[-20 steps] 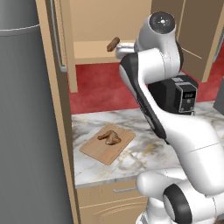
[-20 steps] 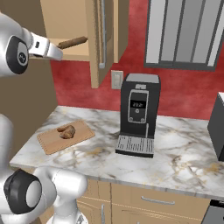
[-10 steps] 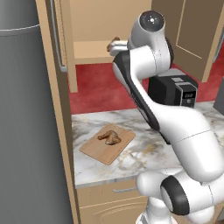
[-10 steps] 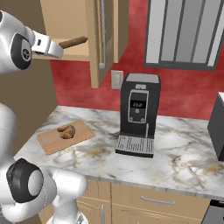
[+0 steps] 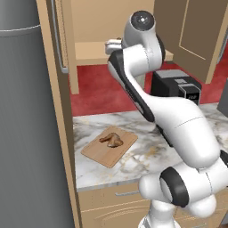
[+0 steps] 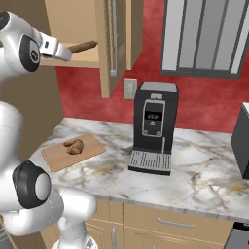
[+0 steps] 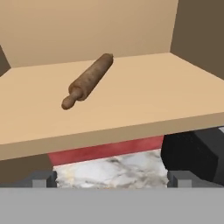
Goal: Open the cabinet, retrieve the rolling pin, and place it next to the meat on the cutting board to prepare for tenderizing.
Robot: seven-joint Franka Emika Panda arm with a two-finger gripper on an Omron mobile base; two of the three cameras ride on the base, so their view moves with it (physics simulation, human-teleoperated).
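Observation:
The cabinet [image 5: 89,51] stands open, both doors swung out. On its shelf [image 7: 144,87] lies the rolling pin [image 7: 87,80], brown, slanting away with one handle end toward me; its far end shows past my hand [image 6: 83,46]. My gripper [image 7: 111,179] is open just in front of the shelf edge, a little short of the pin, with nothing between its fingers; it also appears at shelf height [image 5: 111,46] [image 6: 65,52]. Below on the counter, the meat [image 5: 111,140] [image 6: 74,146] rests on the cutting board [image 5: 100,153] [image 6: 56,158].
A black coffee machine [image 6: 153,126] [image 5: 178,87] stands on the marble counter right of the board. The open cabinet door [image 6: 104,44] with its bar handle hangs beside my hand. A tall grey appliance [image 5: 26,111] fills the left side. A wall outlet [image 6: 129,88] sits behind.
The arm has swung its upper links left and brought the hand closer to the shelf; in the left base view the hand now covers the rolling pin. The jaws stay open.

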